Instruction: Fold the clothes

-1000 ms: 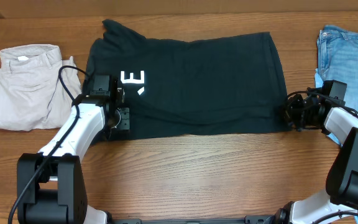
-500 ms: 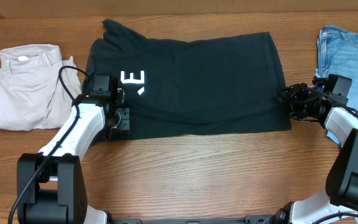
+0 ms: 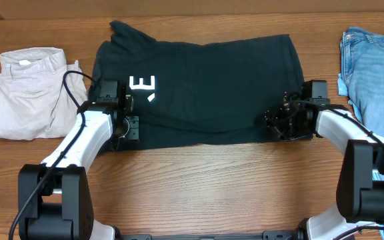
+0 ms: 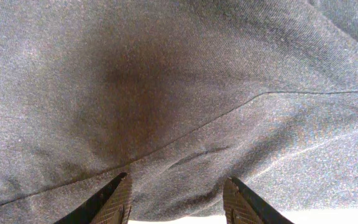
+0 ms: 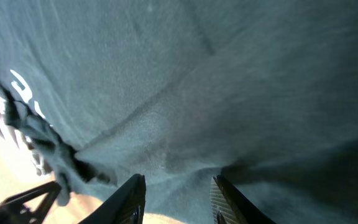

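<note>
The black T-shirt (image 3: 205, 87) lies folded flat across the middle of the table, with a white letter "E" (image 3: 143, 83) showing near its left side. My left gripper (image 3: 127, 128) sits at the shirt's lower left edge. In the left wrist view its fingers (image 4: 178, 202) stand apart with the shirt's hem (image 4: 179, 124) lying between them. My right gripper (image 3: 280, 124) is over the shirt's lower right part. Its fingers (image 5: 178, 199) are apart with dark fabric (image 5: 216, 93) between them and a strip of table below.
Pale beige trousers (image 3: 29, 93) lie folded at the left. Light-blue jeans (image 3: 375, 77) lie at the right edge. Bare wooden table (image 3: 205, 187) runs along the front. A black cable (image 3: 69, 83) loops from the left arm over the trousers.
My right gripper has moved left, from just off the shirt's right edge onto its lower right part. The left arm and the shirt's outline have not moved.
</note>
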`<act>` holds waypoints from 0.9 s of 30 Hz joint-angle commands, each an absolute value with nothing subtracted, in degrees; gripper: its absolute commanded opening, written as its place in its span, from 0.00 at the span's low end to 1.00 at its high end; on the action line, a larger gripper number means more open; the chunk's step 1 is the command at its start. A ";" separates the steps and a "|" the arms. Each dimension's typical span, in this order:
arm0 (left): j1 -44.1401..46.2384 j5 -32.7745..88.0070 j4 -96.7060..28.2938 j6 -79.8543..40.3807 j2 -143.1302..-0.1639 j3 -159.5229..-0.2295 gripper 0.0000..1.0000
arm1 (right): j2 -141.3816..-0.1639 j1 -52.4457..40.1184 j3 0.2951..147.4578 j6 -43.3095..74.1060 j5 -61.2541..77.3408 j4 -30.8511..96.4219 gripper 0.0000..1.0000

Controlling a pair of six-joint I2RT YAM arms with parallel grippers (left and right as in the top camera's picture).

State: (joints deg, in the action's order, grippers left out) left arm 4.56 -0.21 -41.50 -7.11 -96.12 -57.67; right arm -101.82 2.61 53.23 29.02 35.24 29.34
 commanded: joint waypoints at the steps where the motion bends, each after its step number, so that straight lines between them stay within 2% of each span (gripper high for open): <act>1: 4.47 -0.60 -41.30 -6.20 -96.33 -57.10 0.51 | -102.45 0.40 52.71 31.79 32.18 28.38 0.38; 3: 4.47 -0.60 -41.30 -6.20 -96.33 -57.10 0.51 | -102.69 -0.45 52.71 31.77 32.21 26.50 0.37; 6: 4.47 -0.60 -41.30 -6.20 -96.33 -57.10 0.51 | -102.69 -0.60 52.73 33.30 32.25 23.94 0.21; 8: 4.47 -0.60 -41.32 -6.20 -96.33 -57.10 0.51 | -102.67 -0.60 52.73 33.28 32.25 21.43 0.13; 9: 4.47 -0.60 -41.32 -6.20 -96.33 -57.10 0.51 | -102.67 -0.60 52.73 33.30 32.42 21.02 0.13; 10: 4.47 -0.60 -41.32 -6.20 -96.33 -57.10 0.51 | -102.69 -0.60 52.73 33.28 33.34 21.21 0.13; 11: 4.47 -0.60 -41.34 -6.20 -96.33 -57.10 0.52 | -102.69 -0.60 52.73 33.30 34.81 22.81 0.32; 13: 4.47 -0.60 -41.36 -6.20 -96.33 -57.10 0.52 | -102.69 -0.64 52.73 33.26 37.19 26.20 0.49; 14: 4.47 -0.60 -41.30 -6.20 -96.33 -57.10 0.52 | -102.67 -0.64 52.73 33.26 37.15 27.33 0.50; 22: 4.47 -0.62 -41.28 -6.20 -96.33 -57.10 0.52 | -102.69 -0.64 52.71 35.29 33.04 28.29 0.51; 27: 4.47 -0.60 -41.28 -6.20 -96.33 -57.10 0.52 | -102.69 -0.75 51.37 38.24 31.94 24.51 0.40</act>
State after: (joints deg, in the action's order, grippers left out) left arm 4.56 -0.21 -41.47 -7.11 -96.12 -57.65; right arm -102.35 -0.43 52.49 36.42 32.99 25.21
